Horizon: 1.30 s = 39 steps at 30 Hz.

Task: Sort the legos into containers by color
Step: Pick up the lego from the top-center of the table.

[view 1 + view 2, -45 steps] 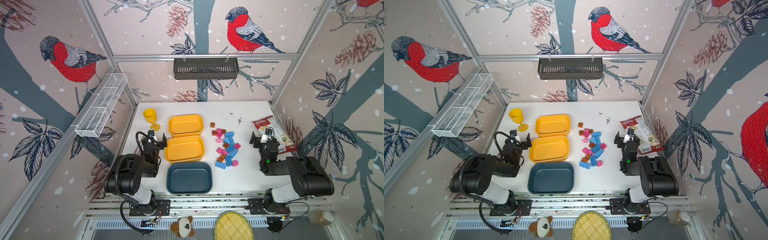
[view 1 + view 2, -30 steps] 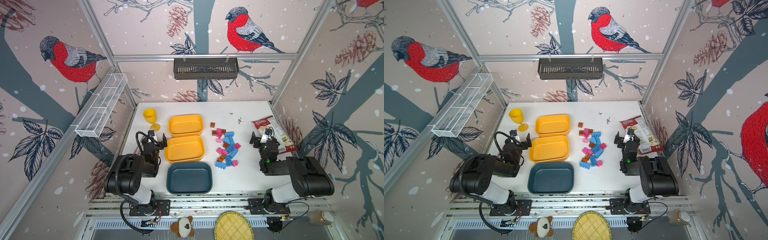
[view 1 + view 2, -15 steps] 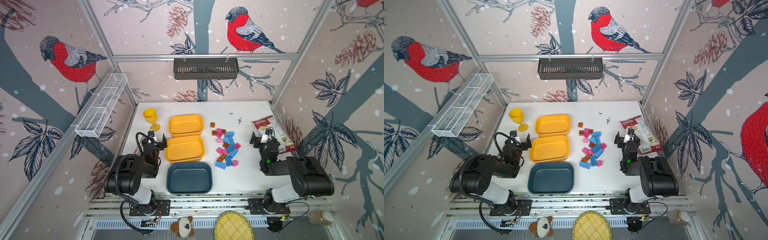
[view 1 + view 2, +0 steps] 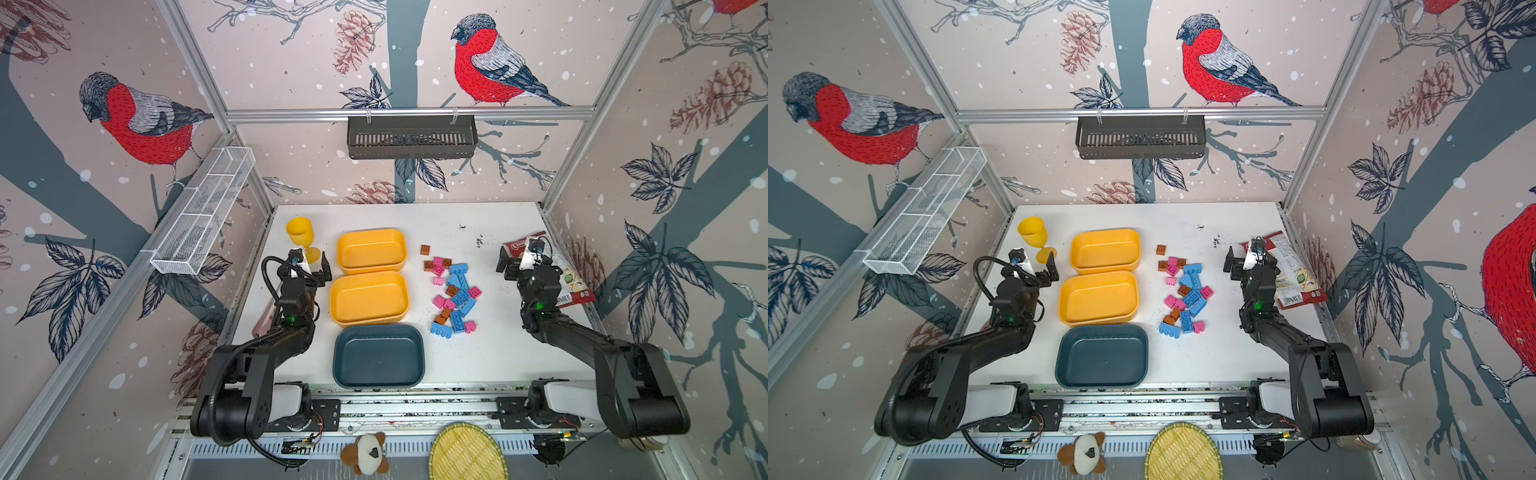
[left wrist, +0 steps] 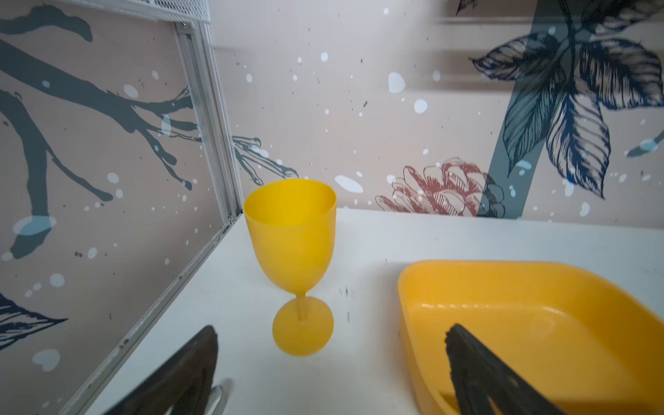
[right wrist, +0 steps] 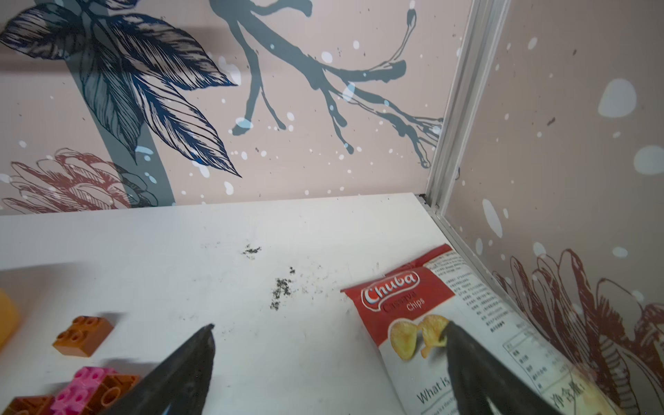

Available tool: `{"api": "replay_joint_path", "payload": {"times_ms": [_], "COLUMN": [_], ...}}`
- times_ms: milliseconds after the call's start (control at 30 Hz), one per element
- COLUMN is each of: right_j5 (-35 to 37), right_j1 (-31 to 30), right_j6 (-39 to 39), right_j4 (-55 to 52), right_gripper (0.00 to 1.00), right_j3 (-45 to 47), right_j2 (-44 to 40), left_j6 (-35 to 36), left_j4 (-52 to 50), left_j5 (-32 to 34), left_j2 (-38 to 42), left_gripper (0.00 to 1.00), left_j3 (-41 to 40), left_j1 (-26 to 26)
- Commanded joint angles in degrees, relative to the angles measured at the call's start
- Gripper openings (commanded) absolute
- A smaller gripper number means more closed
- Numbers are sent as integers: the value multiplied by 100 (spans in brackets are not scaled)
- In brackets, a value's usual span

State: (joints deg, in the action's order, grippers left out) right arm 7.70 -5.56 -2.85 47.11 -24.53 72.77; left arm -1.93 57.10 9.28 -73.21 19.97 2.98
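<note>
Sorting not begun: legos (image 4: pixel 454 291) loose on desk (image 4: pixel 490 357), trays (image 4: pixel 371 231) empty. Left fingers (image 5: pixel 478 373) and right fingers (image 6: pixel 478 370) wide open, holding nothing. Next: right arm to pile, pinch one brick.

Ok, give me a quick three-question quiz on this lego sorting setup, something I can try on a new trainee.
1. True or false: all three containers are empty.
2. Which thing lies on the table right beside the right gripper? A) yellow goblet B) chips bag C) plush toy
3. Fill in: the legos come in blue, pink and ____.

Key: 1 true; 2 B; 3 brown.
</note>
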Motion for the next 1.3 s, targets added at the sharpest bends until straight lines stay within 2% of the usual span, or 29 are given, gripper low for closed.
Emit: {"api": "replay_joint_path", "payload": {"times_ms": [0, 200, 400, 533, 767, 1000, 1267], "right_j5": [-118, -507, -429, -5, 389, 908, 1179], "right_j1": [-178, -653, -1208, -1692, -2293, -2563, -2687], "right_j6": [-207, -876, -1765, -2281, -3045, -3457, -3617], "right_j4": [-1298, -2922, -4235, -4884, -5245, -5710, -6019], "right_gripper": [99, 99, 99, 99, 99, 95, 78], "right_j3": [-510, -1711, -2972, -3835, -5105, -6300, -6953], "right_j2": [-75, 195, 1205, 2050, 3395, 4662, 5434], "left_j6": [-635, -1419, -2096, -2391, -2525, -2667, -2626], "left_j4": [-1608, -3819, -5253, -5548, -5803, -5671, -5667], "left_j5": [48, -1074, -2077, -2836, -3737, -4127, -4105], "left_j2": [231, 165, 14, -10, -72, -84, -45], "left_gripper": [98, 98, 97, 97, 96, 96, 96], "left_j3": [580, 1938, 2678, 2810, 2919, 2717, 2627], "left_j1": [9, 39, 36, 52, 53, 49, 46]}}
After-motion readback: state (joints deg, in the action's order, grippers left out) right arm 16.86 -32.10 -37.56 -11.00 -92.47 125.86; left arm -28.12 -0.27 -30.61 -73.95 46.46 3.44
